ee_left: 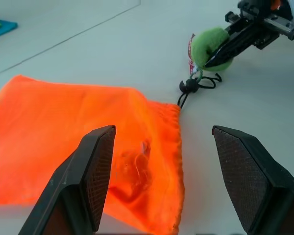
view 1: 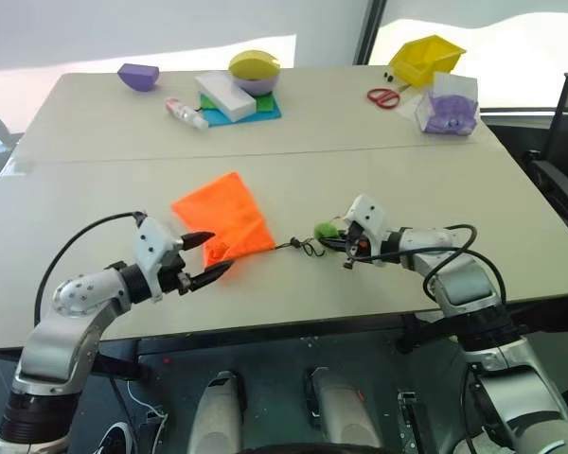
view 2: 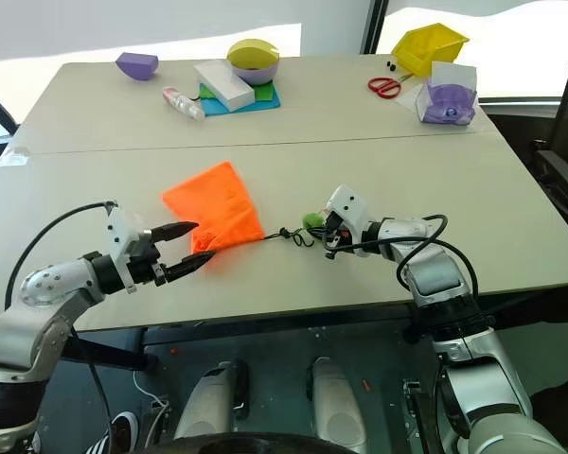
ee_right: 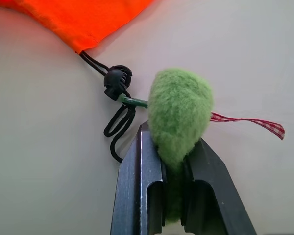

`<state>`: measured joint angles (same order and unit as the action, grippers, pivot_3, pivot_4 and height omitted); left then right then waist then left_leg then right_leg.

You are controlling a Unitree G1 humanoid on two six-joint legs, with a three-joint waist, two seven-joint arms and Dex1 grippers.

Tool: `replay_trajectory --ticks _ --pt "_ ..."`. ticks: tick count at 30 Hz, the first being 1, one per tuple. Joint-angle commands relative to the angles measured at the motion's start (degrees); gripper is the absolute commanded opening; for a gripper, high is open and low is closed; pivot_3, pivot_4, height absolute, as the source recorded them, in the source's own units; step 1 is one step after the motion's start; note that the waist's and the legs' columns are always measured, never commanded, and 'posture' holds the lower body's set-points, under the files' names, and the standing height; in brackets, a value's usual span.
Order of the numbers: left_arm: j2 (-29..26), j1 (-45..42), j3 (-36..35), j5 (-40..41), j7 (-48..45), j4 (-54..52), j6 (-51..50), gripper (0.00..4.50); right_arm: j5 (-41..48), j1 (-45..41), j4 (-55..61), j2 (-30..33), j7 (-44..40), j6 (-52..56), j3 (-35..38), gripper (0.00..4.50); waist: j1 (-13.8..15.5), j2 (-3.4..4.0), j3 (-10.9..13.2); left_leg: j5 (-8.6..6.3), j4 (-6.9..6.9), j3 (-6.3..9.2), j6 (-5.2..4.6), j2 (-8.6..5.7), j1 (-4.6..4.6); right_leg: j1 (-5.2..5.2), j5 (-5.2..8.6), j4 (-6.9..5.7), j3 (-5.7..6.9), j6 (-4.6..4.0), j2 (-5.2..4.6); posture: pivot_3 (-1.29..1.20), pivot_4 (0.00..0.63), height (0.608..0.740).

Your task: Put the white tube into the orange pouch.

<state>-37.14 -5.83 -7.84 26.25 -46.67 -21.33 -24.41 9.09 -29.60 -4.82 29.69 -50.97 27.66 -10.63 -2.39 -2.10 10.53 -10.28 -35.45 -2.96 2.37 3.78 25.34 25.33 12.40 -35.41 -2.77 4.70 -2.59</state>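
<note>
The orange pouch (view 1: 222,219) lies flat on the near table, its gathered mouth toward my right gripper. A black cord (ee_right: 118,115) runs from the mouth to a green felt ball (ee_right: 179,110). My right gripper (ee_right: 174,142) is shut on that ball, just right of the pouch. My left gripper (view 1: 218,253) is open at the pouch's mouth end, its fingers (ee_left: 95,171) spread above the fabric. A crumpled bulge (ee_left: 137,166) shows in the cloth near the mouth. The white tube is on the far table.
On the far table stand a purple bowl (view 1: 138,76), a white block (view 1: 225,95) on a blue mat, a yellow-topped bowl (view 1: 255,71), the small pink-labelled white tube, red scissors (view 1: 383,96), a yellow bin (view 1: 426,57) and a purple and white soft pack. A chair (view 1: 563,170) is at the right.
</note>
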Motion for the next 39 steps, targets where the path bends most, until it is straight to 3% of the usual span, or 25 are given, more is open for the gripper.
replay_trajectory --ticks 1,12,25,27,29,33,39 --pt "0.45 -2.64 -1.04 3.12 -0.19 -0.74 -0.96 3.38 -0.17 -0.39 0.55 -0.35 0.43 -1.30 0.40 0.00 -0.02 0.00 0.00 0.00 -0.02 0.00 0.00 0.00 0.00 -0.01 0.00 0.00 0.00 0.00 0.00 0.00 0.150 0.740" --pt "2.09 -13.45 5.56 0.87 -4.74 8.86 0.92 3.38 -1.45 -1.03 -1.20 -2.30 2.62 -2.42 0.24 0.00 -0.02 0.00 0.00 0.00 -0.22 0.02 0.00 0.00 0.01 -0.05 0.00 -0.14 0.00 0.01 0.04 0.00 0.150 0.740" --pt "10.95 -31.17 19.40 -10.15 -15.47 36.04 11.12 3.38 -3.72 -2.55 -4.19 -5.36 5.64 -4.87 -0.68 0.00 0.00 0.00 0.00 0.00 -0.59 0.03 -0.01 -0.01 0.05 -0.13 0.00 -0.30 -0.02 0.01 0.04 0.00 0.150 0.740" --pt "12.23 -34.16 22.84 -15.18 -14.53 41.34 12.77 3.38 -3.81 -2.66 -4.55 -5.75 5.99 -5.01 -0.62 0.00 -0.09 0.00 0.00 0.00 -0.60 0.03 -0.01 -0.01 0.04 -0.12 0.00 -0.37 -0.03 0.03 0.04 0.00 0.150 0.740" --pt "13.48 -36.73 25.33 -15.59 -17.24 43.19 8.19 3.38 -3.46 -2.70 -4.35 -6.46 6.46 -4.47 -0.31 0.00 -0.01 0.00 0.00 0.00 -0.65 0.05 -0.01 -0.02 0.03 -0.08 0.04 -0.54 -0.03 0.09 0.05 0.00 0.150 0.740" --pt "15.51 -39.33 25.18 -19.26 -13.93 47.88 11.94 3.38 -3.88 -2.36 -4.47 -6.54 7.02 -4.70 -0.26 0.00 -0.03 0.00 0.00 0.00 -0.69 0.08 -0.01 -0.02 0.04 -0.04 0.06 -0.63 -0.03 0.11 0.05 0.00 0.150 0.740" --pt "15.63 -38.51 25.28 -20.32 -16.28 49.97 12.33 3.38 -3.93 -1.81 -2.18 -6.69 7.80 -3.35 -0.64 0.00 -0.12 0.00 0.00 0.00 -0.63 0.14 -0.01 -0.01 0.01 -0.01 0.09 -0.71 -0.03 0.16 0.09 0.00 0.150 0.740"
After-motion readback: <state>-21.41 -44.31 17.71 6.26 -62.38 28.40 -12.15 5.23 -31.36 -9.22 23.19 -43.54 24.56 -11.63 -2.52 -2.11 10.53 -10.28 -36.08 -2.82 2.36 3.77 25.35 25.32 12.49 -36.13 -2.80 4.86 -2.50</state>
